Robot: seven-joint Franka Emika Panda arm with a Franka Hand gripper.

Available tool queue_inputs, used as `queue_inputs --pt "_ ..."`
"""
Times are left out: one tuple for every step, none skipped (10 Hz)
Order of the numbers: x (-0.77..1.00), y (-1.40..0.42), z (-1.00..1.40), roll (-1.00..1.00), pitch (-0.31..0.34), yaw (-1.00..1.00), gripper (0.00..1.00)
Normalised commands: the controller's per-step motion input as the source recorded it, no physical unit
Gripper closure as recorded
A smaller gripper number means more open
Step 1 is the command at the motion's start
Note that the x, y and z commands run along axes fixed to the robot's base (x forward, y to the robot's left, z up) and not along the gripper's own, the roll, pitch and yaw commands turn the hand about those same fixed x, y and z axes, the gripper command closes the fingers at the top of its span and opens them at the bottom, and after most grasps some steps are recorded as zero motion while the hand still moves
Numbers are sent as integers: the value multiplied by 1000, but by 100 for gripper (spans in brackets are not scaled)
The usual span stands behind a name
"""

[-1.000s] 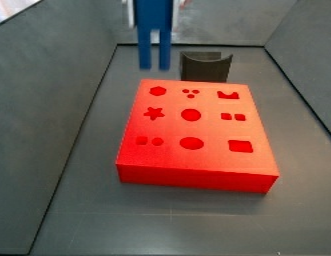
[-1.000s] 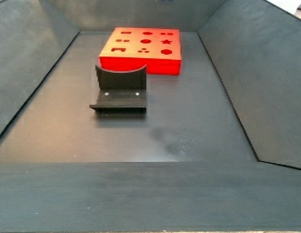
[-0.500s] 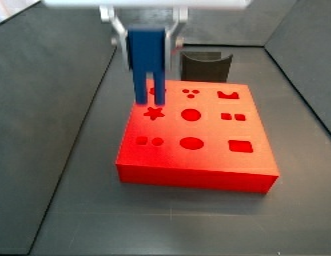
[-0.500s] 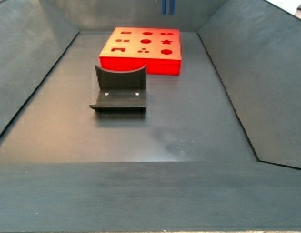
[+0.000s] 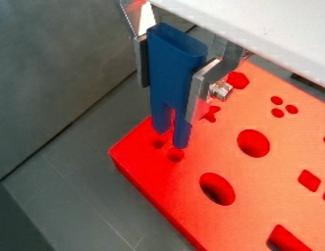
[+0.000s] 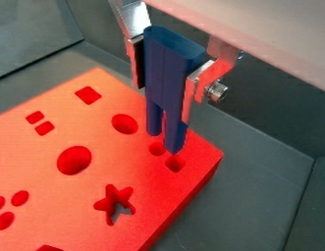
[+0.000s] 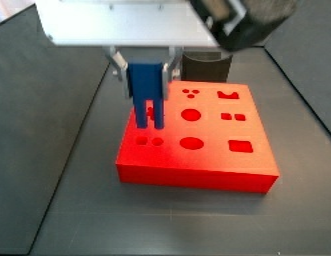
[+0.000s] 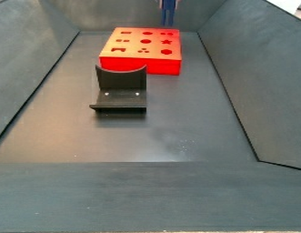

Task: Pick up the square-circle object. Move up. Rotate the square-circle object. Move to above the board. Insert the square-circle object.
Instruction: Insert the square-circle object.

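The claw [image 7: 145, 72] is hanging over the near-left part of the board [image 7: 208, 160] in a side view, clenched on the square-circle object [image 7: 145, 92], which it is holding upright with its two blue prongs pointing down. In both wrist views the claw [image 5: 174, 67] is gripping the upper part of the blue piece [image 5: 168, 83] between its silver fingers [image 5: 208, 76], one plate pressing against each flat side, and the same grasp is showing from the opposite side [image 6: 172, 61] on the piece [image 6: 165, 86] with a finger [image 6: 204, 78] lying against it. The prong tips are sitting just above or at a pair of small holes near a corner of the red slab [image 5: 243, 186]; whether they are already touching the surface is hard to tell. In that wrist view, round holes and small square holes are lying further along the board's [image 6: 60, 196] top, and a star-shaped cut-out [image 6: 115, 202] is lying near the prongs. In a side view the fixture [image 7: 205, 66] is standing behind the board, partly hidden by the arm. From the far side, the board [image 8: 143, 50] is lying at the back of the dark bench [image 8: 177, 136], the fixture [image 8: 120, 87] is standing just in front of it, and the lower part of the blue [image 8: 168, 9] piece is showing at the top edge above the board.
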Motion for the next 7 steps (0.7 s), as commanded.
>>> queue_inputs --pt "37 -163 -409 354 -20 49 100" --pt "29 -160 -354 416 -19 83 100" --pt "0 -143 -286 319 -36 60 100" --pt "0 -66 -166 191 -34 43 100" --pt "6 -26 -66 120 -20 0 100" --pt "66 0 -31 110 0 3 100" --pt "80 0 -40 113 0 26 100"
